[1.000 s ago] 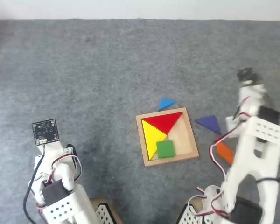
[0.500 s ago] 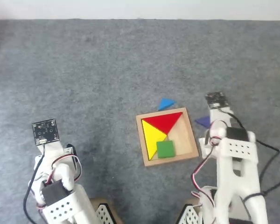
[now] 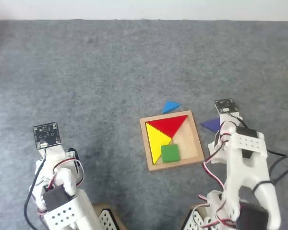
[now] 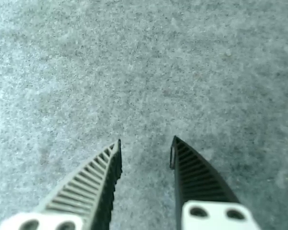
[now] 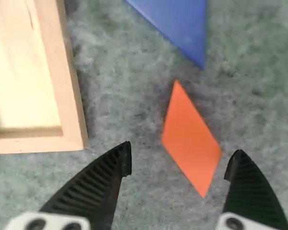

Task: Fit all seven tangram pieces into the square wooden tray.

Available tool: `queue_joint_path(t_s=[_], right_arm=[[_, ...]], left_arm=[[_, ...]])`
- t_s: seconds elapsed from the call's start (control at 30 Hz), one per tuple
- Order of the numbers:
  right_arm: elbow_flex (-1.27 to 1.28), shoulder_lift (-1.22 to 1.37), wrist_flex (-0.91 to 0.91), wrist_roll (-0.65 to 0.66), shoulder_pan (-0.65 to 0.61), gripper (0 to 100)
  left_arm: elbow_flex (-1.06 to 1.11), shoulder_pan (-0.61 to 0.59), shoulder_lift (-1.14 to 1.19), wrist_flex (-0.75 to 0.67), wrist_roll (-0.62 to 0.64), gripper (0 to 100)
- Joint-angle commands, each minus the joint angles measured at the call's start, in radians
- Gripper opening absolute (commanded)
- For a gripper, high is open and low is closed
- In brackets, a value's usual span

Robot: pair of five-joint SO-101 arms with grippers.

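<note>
— What sits in the wooden tray (image 3: pixel 198 139)?
— Red triangle (image 3: pixel 168 124), yellow triangle (image 3: pixel 156 141), green square (image 3: pixel 170 153), all flat.
— Outside it?
— Light blue triangle (image 3: pixel 171 106) by its far edge; dark blue triangle (image 3: pixel 211 124) and orange parallelogram (image 5: pixel 190 143) beside it.

Tight beside the tray, open carpet elsewhere.

On my right wrist view the right jaws stand spread, and the orange piece (image 5: pixel 191 141) lies in the gap ahead, clear of both. The tray (image 5: pixel 62 72) wall stands near one jaw, and the dark blue triangle (image 5: pixel 175 19) lies just past the orange piece's far tip. From above, the right arm (image 3: pixel 242 158) hangs over the strip beside the tray. Inside the tray, the red triangle (image 3: pixel 169 124), yellow triangle (image 3: pixel 156 141) and green square (image 3: pixel 170 153) leave bare wood toward that arm. The light blue triangle (image 3: pixel 171 106) sits just off the far rim. My left jaws are spread over bare grey surface (image 4: pixel 144 72).
</note>
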Motion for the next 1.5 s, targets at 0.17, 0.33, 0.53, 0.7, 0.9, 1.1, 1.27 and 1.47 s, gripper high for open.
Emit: queue_joint_path(t_s=[0.17, 0.33, 0.53, 0.7, 0.9, 1.1, 1.27, 1.47], right_arm=[[-0.097, 0.051, -0.012, 0.126, 0.022, 29.9], [-0.100, -0.002, -0.008, 0.296, 0.018, 29.9], [-0.140, 0.024, 0.036, 0.479, 0.027, 29.9], [-0.138, 0.097, 0.039, 0.605, 0.028, 29.9], [-0.137, 0.128, 0.042, 0.753, 0.070, 29.9], [-0.137, 0.130, 0.044, 0.872, 0.137, 26.1], [-0.137, 0.130, 0.091, 0.882, 0.124, 5.4], [-0.135, 0.130, 0.094, 0.868, 0.119, 1.0]], left_arm=[[-0.004, -0.003, -0.018, 0.005, 0.008, 17], [-0.004, -0.003, -0.018, 0.005, 0.008, 17], [-0.004, -0.003, -0.018, 0.005, 0.008, 17], [-0.004, -0.003, -0.018, 0.005, 0.008, 17], [-0.004, -0.003, -0.018, 0.005, 0.008, 17], [-0.004, -0.003, -0.018, 0.005, 0.008, 17], [-0.004, -0.003, -0.018, 0.005, 0.008, 17], [-0.004, -0.003, -0.018, 0.005, 0.008, 17]])
